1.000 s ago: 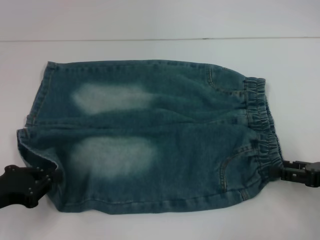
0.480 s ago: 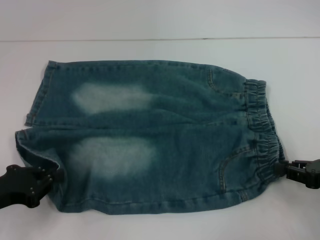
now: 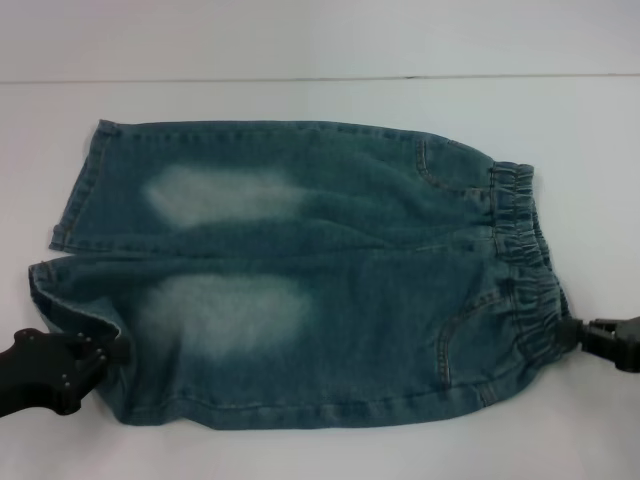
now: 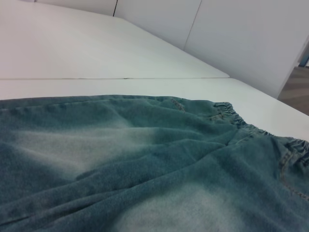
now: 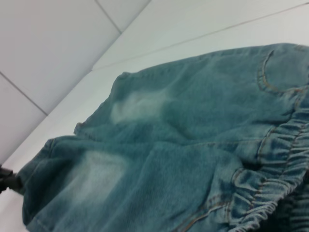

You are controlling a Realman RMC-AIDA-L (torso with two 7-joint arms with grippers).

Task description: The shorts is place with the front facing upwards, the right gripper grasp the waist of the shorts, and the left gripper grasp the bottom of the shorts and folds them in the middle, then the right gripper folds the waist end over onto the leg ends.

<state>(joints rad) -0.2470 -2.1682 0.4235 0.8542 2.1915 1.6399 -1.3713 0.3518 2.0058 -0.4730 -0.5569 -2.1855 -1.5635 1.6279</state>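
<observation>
Sliding outward along the worktop (image 3: 300, 50), the right tool (image 3: 580, 335) pinches the shorts (image 3: 300, 270) waistband, left tool (image 3: 110, 350) pinching the hem; elastic could slip free.

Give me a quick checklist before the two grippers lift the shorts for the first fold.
1. Shorts front side up, pockets showing: ok.
2. Shorts spread flat on the table: ok.
3. Right gripper at the elastic waist, near corner: ok.
4. Left gripper at the near leg hem: ok.
5. Both grippers clamped on the denim: ok; whether firmly: cannot tell.
6. Far leg free of snags: ok.
</observation>
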